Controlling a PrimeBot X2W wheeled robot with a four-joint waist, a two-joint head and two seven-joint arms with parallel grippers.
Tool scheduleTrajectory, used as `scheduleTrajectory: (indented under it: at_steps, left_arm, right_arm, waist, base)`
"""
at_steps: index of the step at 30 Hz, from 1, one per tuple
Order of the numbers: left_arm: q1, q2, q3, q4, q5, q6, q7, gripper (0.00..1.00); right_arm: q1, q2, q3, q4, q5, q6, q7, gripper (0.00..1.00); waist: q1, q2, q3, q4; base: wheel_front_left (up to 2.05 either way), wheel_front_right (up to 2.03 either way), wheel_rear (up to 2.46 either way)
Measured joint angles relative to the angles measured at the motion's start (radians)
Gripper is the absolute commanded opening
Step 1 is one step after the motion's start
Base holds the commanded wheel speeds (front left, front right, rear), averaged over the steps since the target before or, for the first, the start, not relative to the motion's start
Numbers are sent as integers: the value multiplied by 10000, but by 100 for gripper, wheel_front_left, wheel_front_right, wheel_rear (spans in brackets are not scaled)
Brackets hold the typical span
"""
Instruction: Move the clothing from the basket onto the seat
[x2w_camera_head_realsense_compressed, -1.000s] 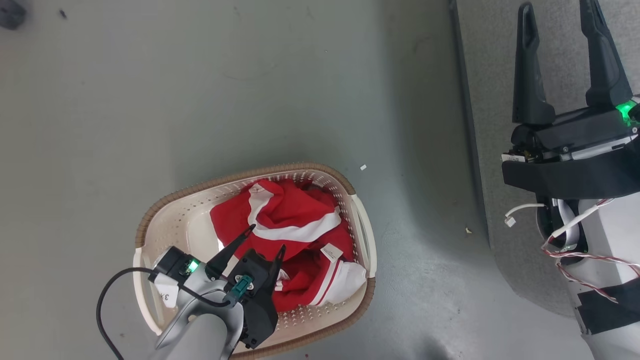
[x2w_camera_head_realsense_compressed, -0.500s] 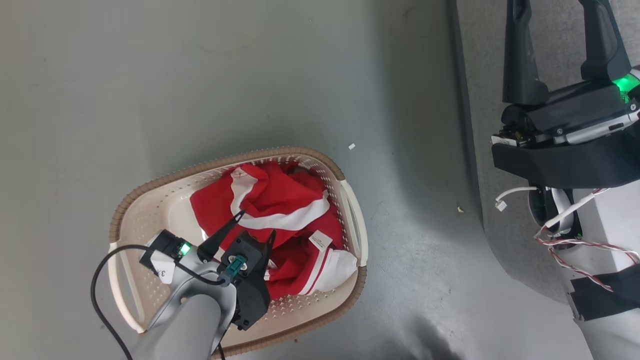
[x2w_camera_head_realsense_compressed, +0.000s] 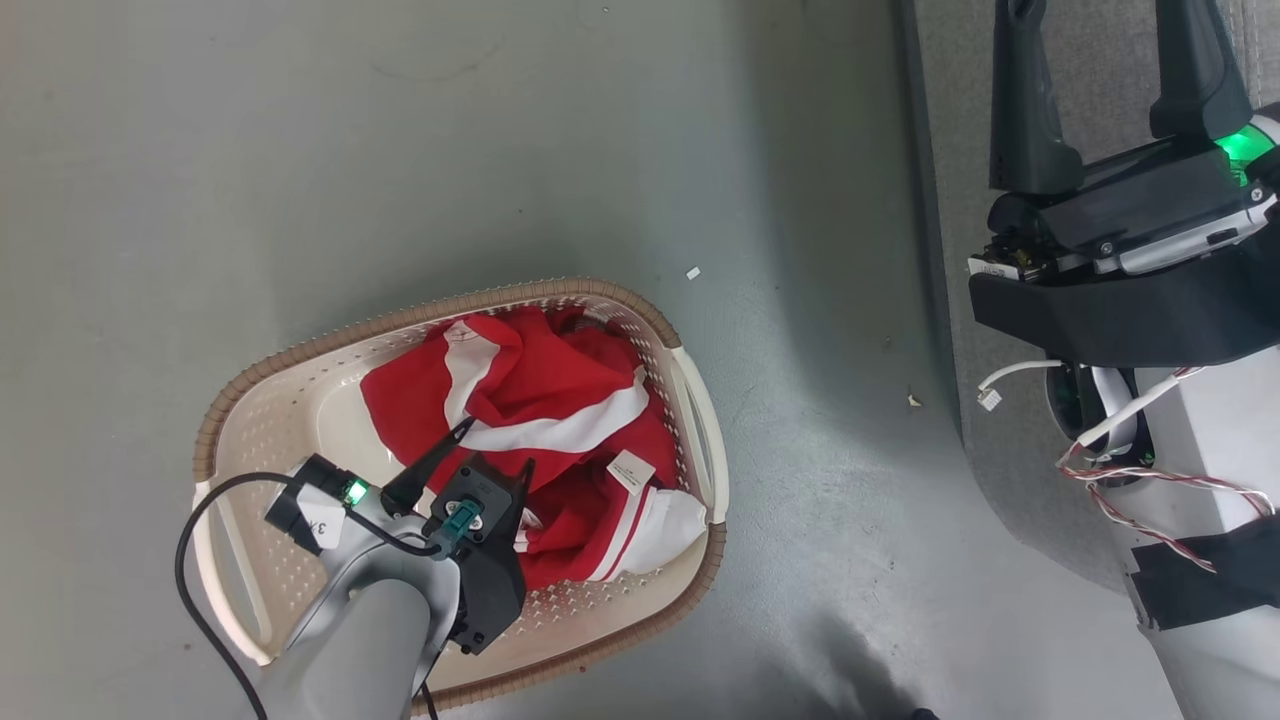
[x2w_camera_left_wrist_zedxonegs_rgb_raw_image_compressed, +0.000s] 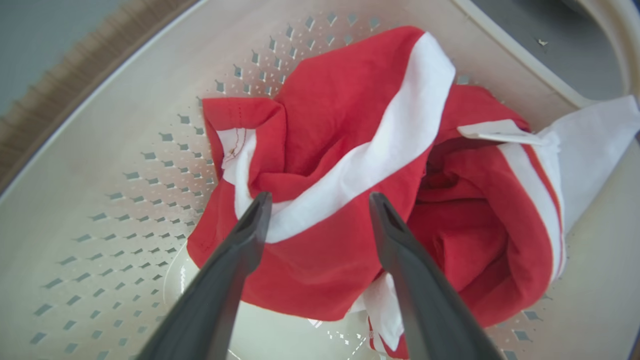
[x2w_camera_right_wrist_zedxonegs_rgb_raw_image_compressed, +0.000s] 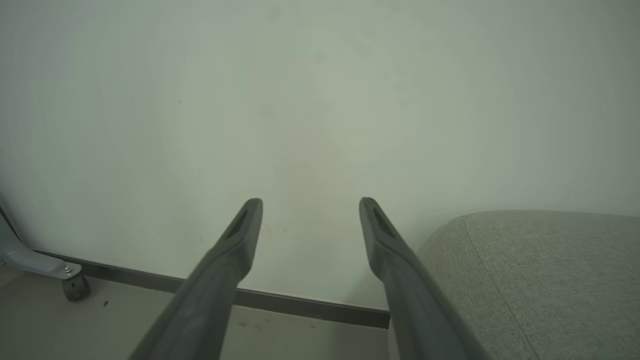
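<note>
My left gripper (x2w_camera_left_wrist_zedxonegs_rgb_raw_image_compressed: 320, 197) hangs spread wide and empty. Its two long dark fingers straddle the white stripe of the crumpled red sports clothing (x2w_camera_head_realsense_compressed: 545, 420), placed, I judge, to pinch a raised fold. Whether the tips touch the cloth I cannot tell. The clothing lies heaped in the oval cream perforated basket (x2w_camera_head_realsense_compressed: 265, 420) with its brown rim, at lower left of the head view, on the grey floor (x2w_camera_head_realsense_compressed: 500, 150). My right gripper (x2w_camera_right_wrist_zedxonegs_rgb_raw_image_compressed: 310, 202), likewise released and empty, waits at upper right over the large grey woven seat (x2w_camera_head_realsense_compressed: 945, 150), clear of the reach.
</note>
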Motion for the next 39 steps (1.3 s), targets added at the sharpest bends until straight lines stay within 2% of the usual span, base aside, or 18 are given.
scheduleTrajectory:
  at_steps: [2, 3, 4, 5, 14, 25, 32, 39]
  left_arm:
    - [-27, -10, -6, 90, 0, -2, -25, 47]
    - [-44, -17, -13, 163, 0, -2, -27, 30]
    - [-64, -17, -17, 236, 0, -2, -27, 5]
    - [-104, -17, -31, 299, 0, -4, -29, 0]
    - [-306, -59, -161, 625, -12, -31, -192, 0]
    - [-155, -88, -132, 476, -380, -282, -462, 0]
    - [187, -121, 44, -36, -773, -291, -481, 0]
    - [1173, -173, 351, -1093, -1392, -291, -483, 0]
  right_arm:
    - [1, 8, 4, 4, -23, 0, 0, 100]
    - [1, 8, 4, 10, -40, 0, 0, 100]
    - [1, 12, 4, 12, -44, 0, 0, 100]
    - [1, 12, 2, 17, -44, 0, 0, 100]
    - [34, -4, -127, 219, -54, 0, 0, 100]
    - [283, -56, -282, 466, -54, 0, 0, 100]
    - [445, -138, -458, 702, -52, 0, 0, 100]
    - [1301, -594, -876, 1045, -50, 71, 0, 100]
  waist:
    - [0, 0, 27, -19]
    - [0, 0, 39, -29]
    - [0, 0, 51, -40]
    - [0, 0, 62, -51]
    - [0, 0, 43, -76]
    - [0, 0, -341, 186]
    - [0, 0, -647, 361]
    - [-1, 0, -1187, 654]
  base:
    - [0, 0, 0]
    - [0, 0, 0]
    - [0, 0, 0]
    - [0, 0, 0]
    - [0, 0, 0]
    - [0, 0, 0]
    - [0, 0, 0]
    - [0, 0, 0]
